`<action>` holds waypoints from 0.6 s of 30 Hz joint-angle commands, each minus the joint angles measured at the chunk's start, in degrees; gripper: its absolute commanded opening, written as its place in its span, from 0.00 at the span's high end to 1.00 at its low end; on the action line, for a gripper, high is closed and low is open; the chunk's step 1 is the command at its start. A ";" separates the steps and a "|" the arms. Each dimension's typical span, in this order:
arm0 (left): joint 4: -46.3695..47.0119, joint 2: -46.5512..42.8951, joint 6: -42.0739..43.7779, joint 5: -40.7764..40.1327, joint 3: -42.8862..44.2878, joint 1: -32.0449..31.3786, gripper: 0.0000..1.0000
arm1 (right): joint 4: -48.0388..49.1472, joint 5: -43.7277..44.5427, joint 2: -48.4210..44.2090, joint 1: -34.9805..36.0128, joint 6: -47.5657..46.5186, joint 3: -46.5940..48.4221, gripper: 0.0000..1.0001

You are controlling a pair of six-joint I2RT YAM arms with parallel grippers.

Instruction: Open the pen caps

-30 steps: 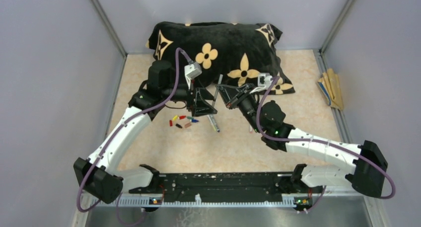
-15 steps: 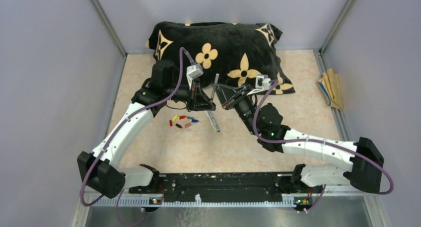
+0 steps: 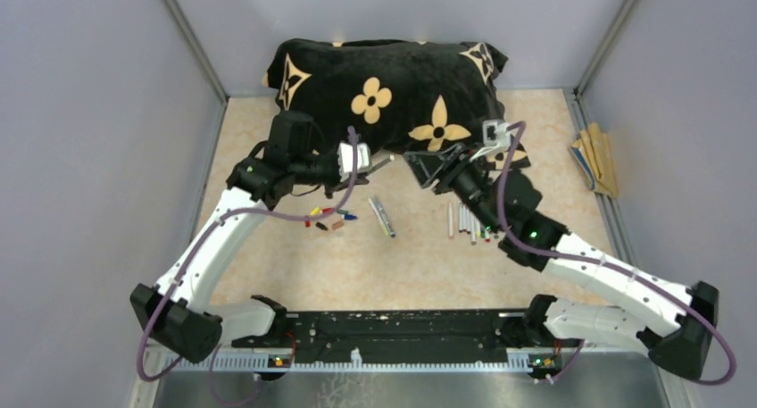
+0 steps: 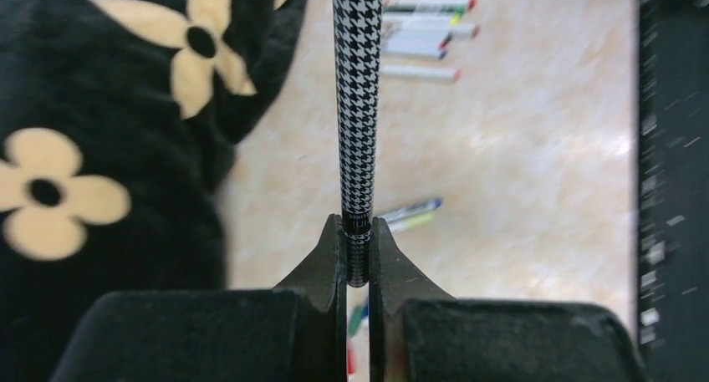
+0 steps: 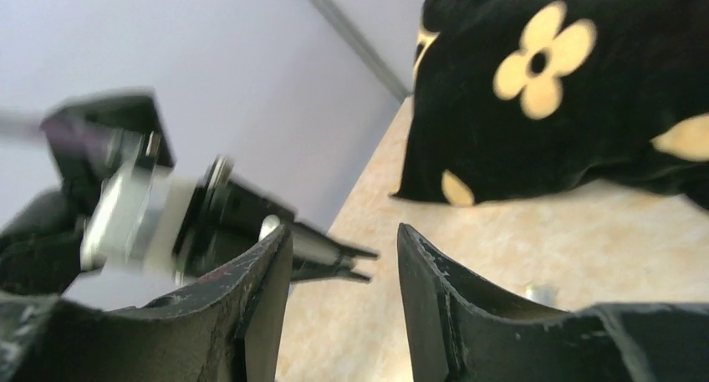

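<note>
Beige marbled worktop [image 3: 420, 265], walled on three sides. Black plush pillow with tan flower shapes [image 3: 393, 91] lies along the far edge. Left end effector [image 4: 357, 231] is pinched tight on one end of a black-and-white houndstooth pen [image 4: 358, 106], held off the worktop beside the pillow. Right end effector [image 5: 343, 240] is partway parted, nothing between the jaws. Row of slim white pens [image 3: 469, 222] lies right of centre by the right arm; two more pens [image 3: 382, 217] at centre. Small coloured pen caps [image 3: 328, 218] lie loose, left of centre.
</note>
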 commanded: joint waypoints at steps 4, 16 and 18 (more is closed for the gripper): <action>-1.51 -9.64 40.22 -18.54 -9.84 -5.36 1.00 | -27.17 -32.63 1.21 -17.90 5.50 14.20 0.50; 3.40 -15.00 59.61 -27.83 -17.28 -9.62 1.00 | -30.86 -62.40 18.69 -17.28 4.69 19.67 0.42; 3.44 -14.71 59.55 -28.14 -17.22 -9.74 1.00 | -31.12 -62.04 19.43 -15.96 4.17 19.23 0.41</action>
